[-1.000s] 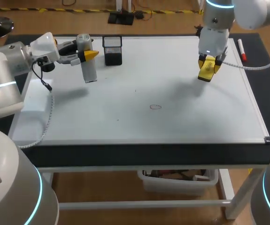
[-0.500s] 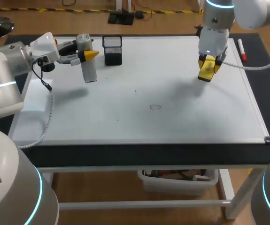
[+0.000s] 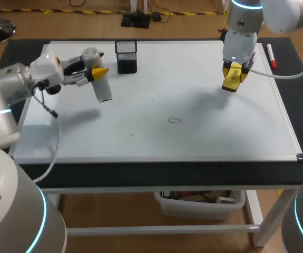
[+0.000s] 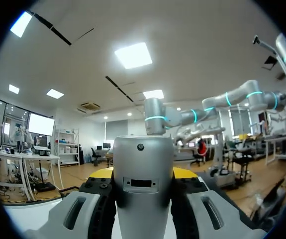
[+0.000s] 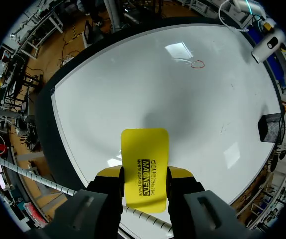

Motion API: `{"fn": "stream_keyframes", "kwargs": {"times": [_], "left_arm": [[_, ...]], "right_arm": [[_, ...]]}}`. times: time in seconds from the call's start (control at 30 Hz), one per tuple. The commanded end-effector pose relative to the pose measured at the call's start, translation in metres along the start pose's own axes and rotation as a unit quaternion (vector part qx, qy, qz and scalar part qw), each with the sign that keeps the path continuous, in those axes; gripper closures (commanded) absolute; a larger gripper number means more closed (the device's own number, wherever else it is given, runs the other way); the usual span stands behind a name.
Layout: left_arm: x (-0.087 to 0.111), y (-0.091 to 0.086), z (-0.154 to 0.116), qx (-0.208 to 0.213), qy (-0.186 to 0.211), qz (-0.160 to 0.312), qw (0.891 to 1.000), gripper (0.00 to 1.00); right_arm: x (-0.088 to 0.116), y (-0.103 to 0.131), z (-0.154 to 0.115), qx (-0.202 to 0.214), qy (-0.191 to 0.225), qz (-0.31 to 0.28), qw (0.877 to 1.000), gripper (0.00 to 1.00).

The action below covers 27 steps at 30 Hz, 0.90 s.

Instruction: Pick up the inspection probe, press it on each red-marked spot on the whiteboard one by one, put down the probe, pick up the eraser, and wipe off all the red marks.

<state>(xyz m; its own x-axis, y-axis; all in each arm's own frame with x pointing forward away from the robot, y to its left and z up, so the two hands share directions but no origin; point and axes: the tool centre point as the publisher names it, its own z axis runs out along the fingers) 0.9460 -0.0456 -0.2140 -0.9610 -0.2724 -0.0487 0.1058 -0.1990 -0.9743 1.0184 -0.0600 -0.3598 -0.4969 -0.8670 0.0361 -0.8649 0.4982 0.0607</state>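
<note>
Lying nearest on the whiteboard (image 3: 204, 142) is one small red mark (image 3: 175, 120). Farther back, the left end effector (image 3: 96, 71) pinches the grey inspection probe (image 3: 104, 90), held tilted over the board's left part. The right end effector (image 3: 234, 74) clamps the yellow eraser (image 3: 229, 84) above the board's right side. A black mesh cup (image 3: 126, 57) stands near the far edge.

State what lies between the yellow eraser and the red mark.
Nothing: the head view shows bare whiteboard between the eraser and the red mark.
</note>
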Motion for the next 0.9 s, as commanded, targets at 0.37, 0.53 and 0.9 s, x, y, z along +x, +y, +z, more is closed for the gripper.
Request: {"fn": "stream_keyframes", "kwargs": {"times": [0.37, 0.53, 0.9], "left_arm": [[0.107, -0.017, -0.015, -0.011, 0.047, -0.011, 0.999, 1.00], [0.129, -0.019, -0.003, -0.002, 0.073, -0.013, 0.997, 1.00], [0.157, -0.006, 0.044, -0.001, 0.128, -0.030, 0.991, 1.00]], "right_arm": [[0.001, -0.001, -0.001, 0.001, 0.001, -0.001, 1.000, 1.00], [0.001, -0.001, -0.001, 0.001, 0.001, -0.001, 1.000, 1.00], [0.001, -0.001, -0.001, 0.001, 0.001, -0.001, 1.000, 1.00]]}}
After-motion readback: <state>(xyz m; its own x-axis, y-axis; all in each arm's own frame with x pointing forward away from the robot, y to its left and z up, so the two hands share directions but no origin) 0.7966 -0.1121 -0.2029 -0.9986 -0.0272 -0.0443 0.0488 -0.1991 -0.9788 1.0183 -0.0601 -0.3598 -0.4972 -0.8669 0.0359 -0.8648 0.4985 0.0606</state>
